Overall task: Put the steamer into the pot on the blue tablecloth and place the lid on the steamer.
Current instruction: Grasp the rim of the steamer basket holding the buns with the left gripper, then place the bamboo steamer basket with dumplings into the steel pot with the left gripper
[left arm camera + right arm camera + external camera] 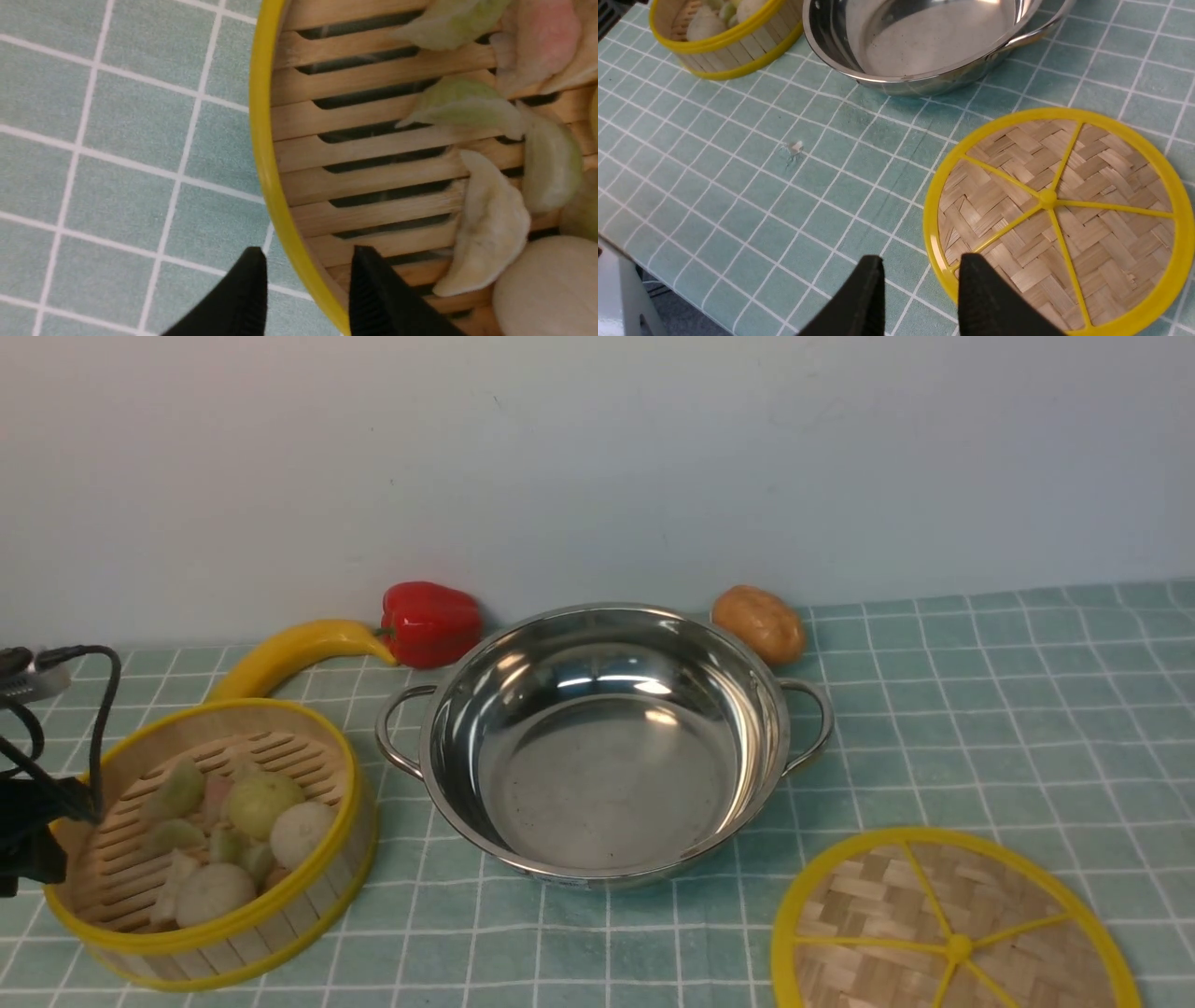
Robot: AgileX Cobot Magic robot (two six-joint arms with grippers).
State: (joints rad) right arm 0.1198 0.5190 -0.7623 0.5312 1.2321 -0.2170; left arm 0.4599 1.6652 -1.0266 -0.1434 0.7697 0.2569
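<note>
- Step in hand (judged): taking the steamer (308, 910) by its rim, ready for the lift into the pot (467, 728).
- Left gripper (306, 284): jaws part open and straddling the steamer's yellow rim (261, 140).
  - The outer finger (247, 298) hangs over the blue tablecloth (980, 709), and a strip of cloth shows between it and the rim.
  - The inner finger (378, 298) sits over the slatted floor, close against the rim.
  - Nothing is clamped.
- Steamer: directly beneath the left gripper, standing on the cloth. Its dumplings (486, 233) lie just inward of the inner finger.
- Pot: to the right of the left gripper, beyond the steamer's far side. It is empty, and its looped handle (397, 733) is near the steamer, seemingly not touching.
- Handling note (judged):
  - Seat the fingers low enough to cover the wall, then close squarely.
  - A one-sided hold is likely to tip the basket, so lift slowly and keep it level so the food does not slide.
  - Clear the handle and the pot's edge, then lower on centre, since the fit looks close.
- Right gripper (920, 294): part open and empty, poised above the near edge of the lid (1087, 168). It is not touching the lid.
- Lid: flat on the cloth under the right gripper, apart from the pot.
</note>
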